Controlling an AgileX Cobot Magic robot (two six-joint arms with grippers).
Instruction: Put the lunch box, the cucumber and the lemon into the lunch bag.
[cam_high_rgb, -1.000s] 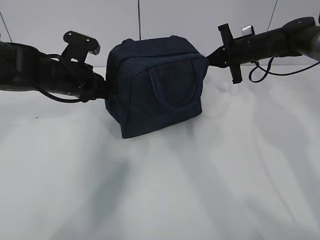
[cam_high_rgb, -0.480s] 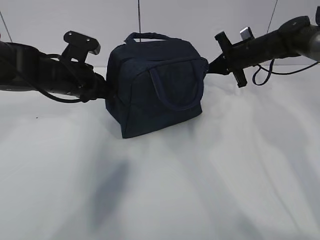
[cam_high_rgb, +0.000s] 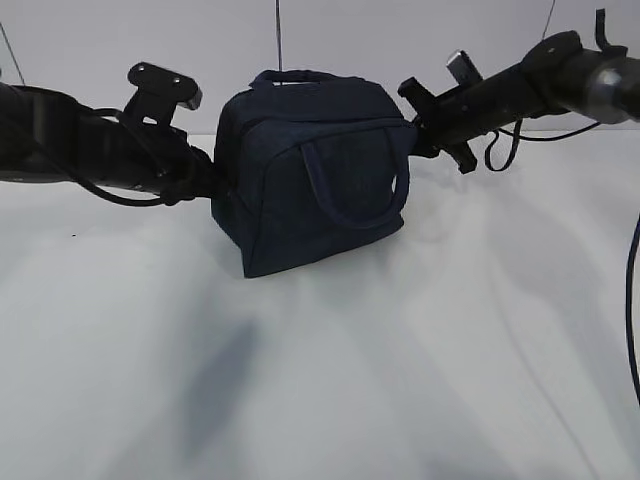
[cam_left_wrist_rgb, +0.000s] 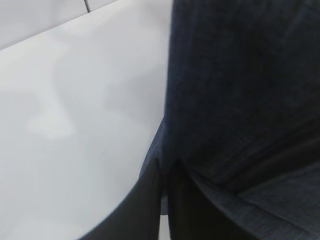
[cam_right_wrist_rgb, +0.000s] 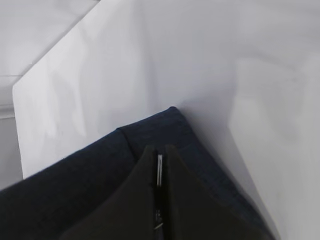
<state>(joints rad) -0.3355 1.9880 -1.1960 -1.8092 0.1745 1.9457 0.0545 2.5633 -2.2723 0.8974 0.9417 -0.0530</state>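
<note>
Flanking grippers (cam_high_rgb: 212, 180) against lunch bag (cam_high_rgb: 315, 170)

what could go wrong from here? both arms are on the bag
1. The right end effector is shut on a thin metal piece, probably the zipper pull, at the lunch bag corner; a grip that small could slip.
2. The left end effector pinches only fabric at the bag's side; a pull from the right may drag or tip the bag on the smooth white table.
</note>
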